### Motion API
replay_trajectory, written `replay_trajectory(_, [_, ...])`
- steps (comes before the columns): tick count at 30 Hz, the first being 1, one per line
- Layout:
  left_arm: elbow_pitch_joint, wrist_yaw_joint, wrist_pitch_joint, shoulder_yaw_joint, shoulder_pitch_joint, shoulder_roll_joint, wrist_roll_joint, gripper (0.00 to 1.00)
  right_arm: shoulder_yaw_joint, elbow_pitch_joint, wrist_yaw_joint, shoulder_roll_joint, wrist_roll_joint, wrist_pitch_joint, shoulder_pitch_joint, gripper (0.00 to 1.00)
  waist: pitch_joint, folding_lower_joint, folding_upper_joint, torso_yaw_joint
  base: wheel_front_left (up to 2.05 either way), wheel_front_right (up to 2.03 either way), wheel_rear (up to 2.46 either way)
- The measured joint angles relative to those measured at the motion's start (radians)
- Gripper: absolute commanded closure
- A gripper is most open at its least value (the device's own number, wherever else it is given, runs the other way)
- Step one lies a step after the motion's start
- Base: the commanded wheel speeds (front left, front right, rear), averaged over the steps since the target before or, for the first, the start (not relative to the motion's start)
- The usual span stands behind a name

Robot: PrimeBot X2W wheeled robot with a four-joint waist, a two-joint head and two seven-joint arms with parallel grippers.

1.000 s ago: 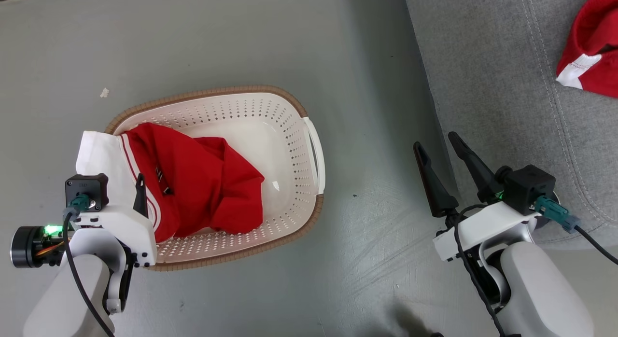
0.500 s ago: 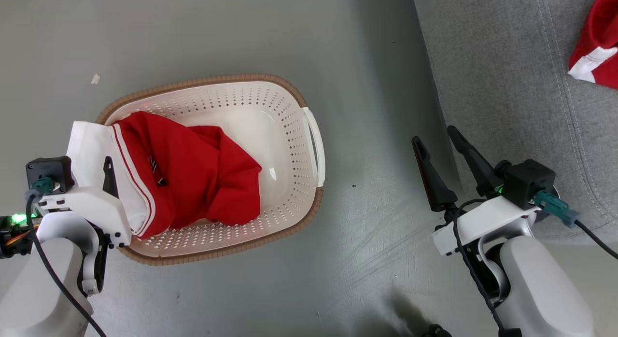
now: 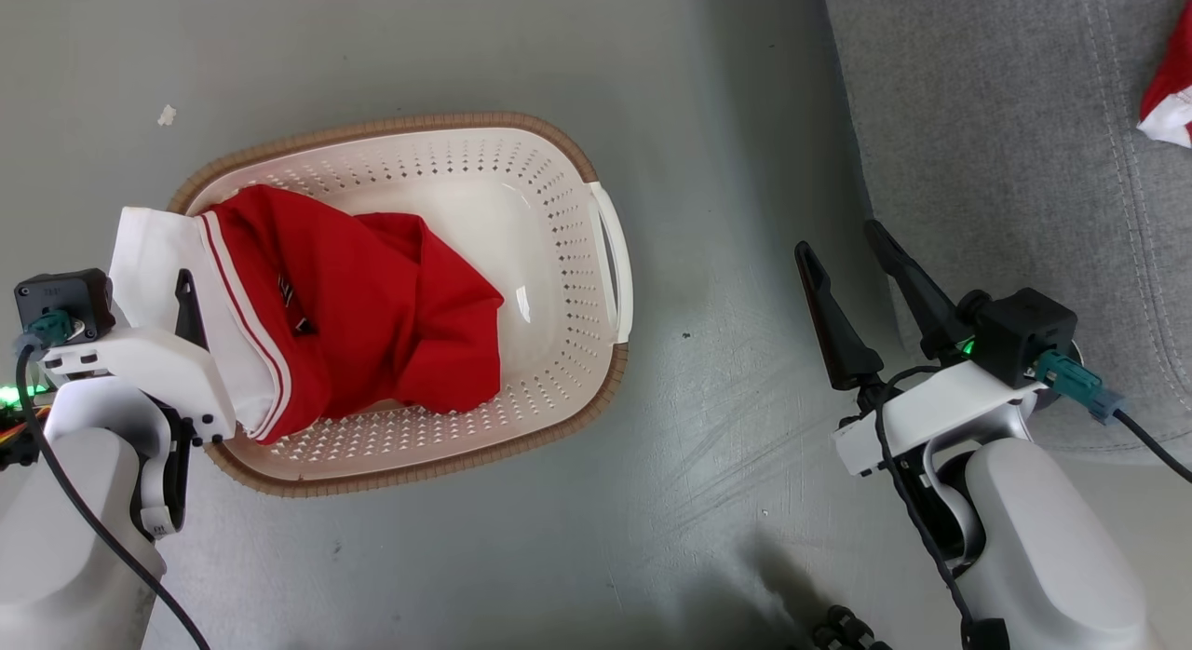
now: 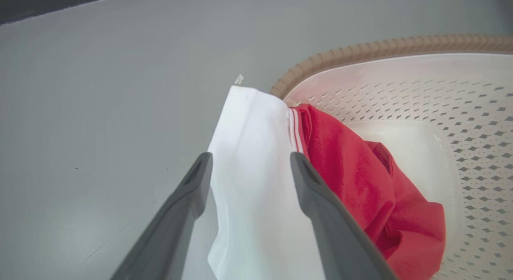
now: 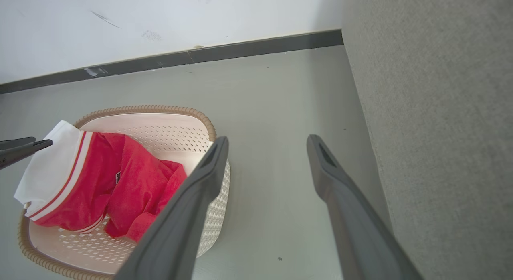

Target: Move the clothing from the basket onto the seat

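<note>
The basket [image 3: 466, 156] is standing on the floor [image 3: 466, 45] and is holding red clothing [image 3: 372, 305], whose white part is lying over the left rim. The left gripper [image 4: 248, 161] is hovering with jaws apart, one on each side of this white part. The right gripper [image 3: 838, 238], jaws also apart, is hanging between basket and seat [image 3: 978, 166], where another red garment [image 3: 1169, 110] is lying.

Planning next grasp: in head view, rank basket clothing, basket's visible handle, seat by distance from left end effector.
1. Clothing: left side, its white end between the open fingers of the left end effector.
2. Basket handle: centre.
3. Seat: far right.
</note>
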Motion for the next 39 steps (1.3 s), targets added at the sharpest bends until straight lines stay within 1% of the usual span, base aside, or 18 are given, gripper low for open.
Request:
replay_trajectory(9, [0.019,-0.005,-0.013,0.003,-0.029,-0.006,0.000,0.00,-0.003,-0.009,0.000,0.000,-0.009,0.000,-0.021,0.00,0.034,0.0000,0.0000,0.007,0.00,0.00,0.00])
replay_trajectory(17, [0.038,-0.022,-0.036,-0.009,-0.051,-0.025,0.000,0.00,-0.011,-0.010,0.000,-0.001,-0.011,-0.001,-0.041,0.00,0.051,0.0000,0.0000,0.018,0.00,0.00,0.00])
replay_trajectory(18, [0.046,-0.022,-0.036,-0.009,-0.051,-0.024,0.000,0.05,-0.010,-0.010,0.000,-0.001,-0.011,-0.002,-0.043,0.00,0.051,0.0000,0.0000,0.018,0.00,0.00,0.00])
replay_trajectory(19, [0.051,-0.022,-0.036,-0.009,-0.051,-0.023,0.000,0.13,-0.010,-0.010,0.000,-0.001,-0.010,-0.002,-0.044,0.00,0.051,0.0000,0.0000,0.018,0.00,0.00,0.00])
replay_trajectory(21, [0.058,-0.029,-0.041,-0.009,-0.051,-0.022,0.000,0.40,-0.010,-0.010,0.000,-0.001,-0.010,-0.002,-0.045,0.00,0.051,0.0000,0.0000,0.018,0.00,0.00,0.00])
replay_trajectory(22, [0.060,-0.031,-0.045,-0.009,-0.051,-0.023,0.000,0.40,-0.011,-0.010,0.000,-0.001,-0.010,-0.002,-0.045,0.00,0.051,0.0000,0.0000,0.019,0.00,0.00,0.00])
replay_trajectory(23, [0.063,-0.031,-0.045,-0.009,-0.052,-0.023,0.000,0.47,-0.012,-0.009,0.000,-0.001,-0.010,-0.002,-0.046,0.00,0.051,0.0000,0.0000,0.019,0.00,0.00,0.00])
replay_trajectory(27, [0.077,-0.041,-0.055,-0.009,-0.058,-0.024,0.000,0.56,-0.012,-0.009,0.000,-0.001,-0.010,-0.002,-0.046,0.00,0.049,0.0000,0.0000,0.020,0.00,0.00,0.00])
replay_trajectory(30, [0.084,-0.045,-0.061,-0.010,-0.065,-0.025,0.000,0.62,-0.012,-0.008,0.000,-0.001,-0.010,-0.002,-0.046,0.00,0.048,0.0000,0.0000,0.020,0.00,0.00,0.00])
replay_trajectory(32, [0.086,-0.047,-0.062,-0.011,-0.066,-0.026,0.000,0.76,-0.012,-0.008,0.000,-0.001,-0.010,-0.002,-0.046,0.00,0.047,0.0001,0.0000,0.020,0.00,0.00,0.00])
replay_trajectory(34, [0.091,-0.047,-0.068,-0.014,-0.066,-0.027,0.000,1.00,-0.014,-0.008,0.000,-0.001,-0.010,-0.002,-0.046,0.00,0.045,0.0000,0.0000,0.020,0.00,0.00,0.00])
replay_trajectory(39, [0.100,-0.057,-0.070,-0.030,-0.066,-0.049,0.000,1.00,-0.023,-0.005,0.000,-0.001,-0.008,-0.002,-0.047,0.00,0.037,0.0000,0.0000,0.021,0.00,0.00,0.00])
